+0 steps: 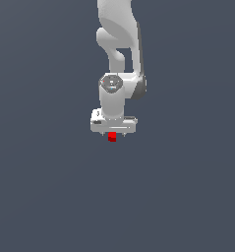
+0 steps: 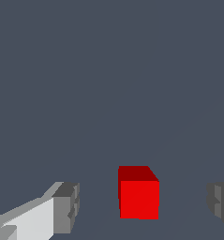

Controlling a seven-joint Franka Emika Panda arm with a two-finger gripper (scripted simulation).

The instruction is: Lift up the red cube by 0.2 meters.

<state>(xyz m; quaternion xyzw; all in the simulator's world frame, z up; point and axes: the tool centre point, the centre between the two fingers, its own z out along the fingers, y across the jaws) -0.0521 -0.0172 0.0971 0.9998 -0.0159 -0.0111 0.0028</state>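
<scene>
The red cube point(image 1: 112, 137) sits just below the middle of the exterior view, directly under the white pincer point(image 1: 113, 134). In the wrist view the pincer point(image 2: 144, 206) stands spread wide, with clear gaps between the cube point(image 2: 138, 199) and each finger, so nothing is gripped. The cube looks small, rigid and probably light, with smooth faces; squeezing two opposite flat sides near mid-height seems safest.

arm point(image 1: 120, 59): reaching down, wrist vertical | hand point(image 1: 112, 134): pointing down, fingers point(image 2: 66, 206) spread wide
</scene>
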